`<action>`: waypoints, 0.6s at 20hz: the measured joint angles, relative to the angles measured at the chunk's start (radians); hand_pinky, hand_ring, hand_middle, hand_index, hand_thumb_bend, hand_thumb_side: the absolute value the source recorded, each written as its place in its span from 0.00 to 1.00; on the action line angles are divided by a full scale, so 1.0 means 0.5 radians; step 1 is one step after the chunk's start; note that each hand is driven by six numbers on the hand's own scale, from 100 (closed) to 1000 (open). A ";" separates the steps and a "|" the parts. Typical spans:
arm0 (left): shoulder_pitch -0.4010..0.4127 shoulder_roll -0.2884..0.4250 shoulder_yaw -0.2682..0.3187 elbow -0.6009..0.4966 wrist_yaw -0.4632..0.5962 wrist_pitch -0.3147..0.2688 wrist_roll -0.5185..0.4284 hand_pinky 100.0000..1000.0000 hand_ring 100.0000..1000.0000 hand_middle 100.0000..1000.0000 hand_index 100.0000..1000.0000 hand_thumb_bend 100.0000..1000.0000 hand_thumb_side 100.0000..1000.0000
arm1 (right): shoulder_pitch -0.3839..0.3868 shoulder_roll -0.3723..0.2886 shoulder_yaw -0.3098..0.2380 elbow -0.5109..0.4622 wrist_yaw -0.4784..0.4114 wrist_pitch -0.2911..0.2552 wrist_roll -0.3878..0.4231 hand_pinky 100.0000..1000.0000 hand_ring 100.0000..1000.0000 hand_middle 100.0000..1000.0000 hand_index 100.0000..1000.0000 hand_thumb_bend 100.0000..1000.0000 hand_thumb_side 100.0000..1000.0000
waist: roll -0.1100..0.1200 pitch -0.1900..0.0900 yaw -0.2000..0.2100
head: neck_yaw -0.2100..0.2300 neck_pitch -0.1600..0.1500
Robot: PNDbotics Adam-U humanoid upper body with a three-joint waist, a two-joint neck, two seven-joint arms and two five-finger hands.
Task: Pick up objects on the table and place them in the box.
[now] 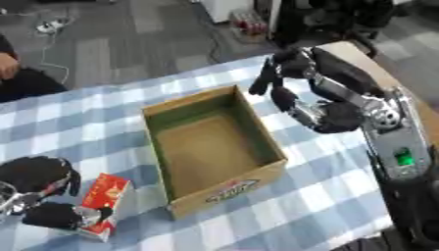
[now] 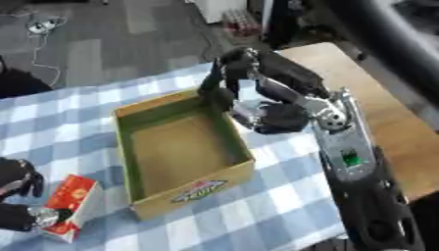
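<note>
The left hand [image 1: 38, 188] is seen at the lower left of the frame, its fingers and thumb open above and beside a red and white carton [image 1: 105, 206], which lies on the blue and white checked tablecloth [image 1: 317, 196]. The right hand [image 1: 296, 90] is held at the upper right, fingers hanging down, relaxed and apart, nothing gripped, just beyond the far right corner of the open cardboard box [image 1: 214, 147]. The box stands at the frame's centre, just right of the carton.
</note>
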 measured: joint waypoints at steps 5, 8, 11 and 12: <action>0.000 0.006 -0.002 0.083 -0.034 0.002 0.002 0.07 0.38 0.49 0.65 0.34 1.00 | 0.000 0.000 0.000 0.000 0.000 0.000 0.000 0.35 0.31 0.48 0.68 0.00 1.00 | 0.000 0.000 0.000 | 0.006 0.002; 0.000 0.004 -0.014 0.122 -0.046 -0.001 0.002 0.07 0.38 0.49 0.66 0.34 1.00 | 0.000 0.000 0.000 0.000 0.000 -0.001 0.001 0.35 0.31 0.48 0.68 0.00 1.00 | 0.000 0.000 -0.001 | 0.006 0.002; 0.000 -0.013 -0.026 0.145 -0.047 -0.013 0.002 0.06 0.38 0.49 0.66 0.34 1.00 | 0.000 0.000 0.000 0.000 0.000 -0.003 0.003 0.35 0.31 0.48 0.68 0.00 1.00 | 0.000 0.000 -0.002 | 0.006 0.002; 0.000 -0.017 -0.028 0.148 -0.044 -0.017 0.002 0.06 0.37 0.49 0.66 0.34 1.00 | 0.000 0.000 0.000 0.000 0.000 -0.003 0.003 0.35 0.31 0.48 0.68 0.00 1.00 | 0.000 0.000 -0.002 | 0.006 0.002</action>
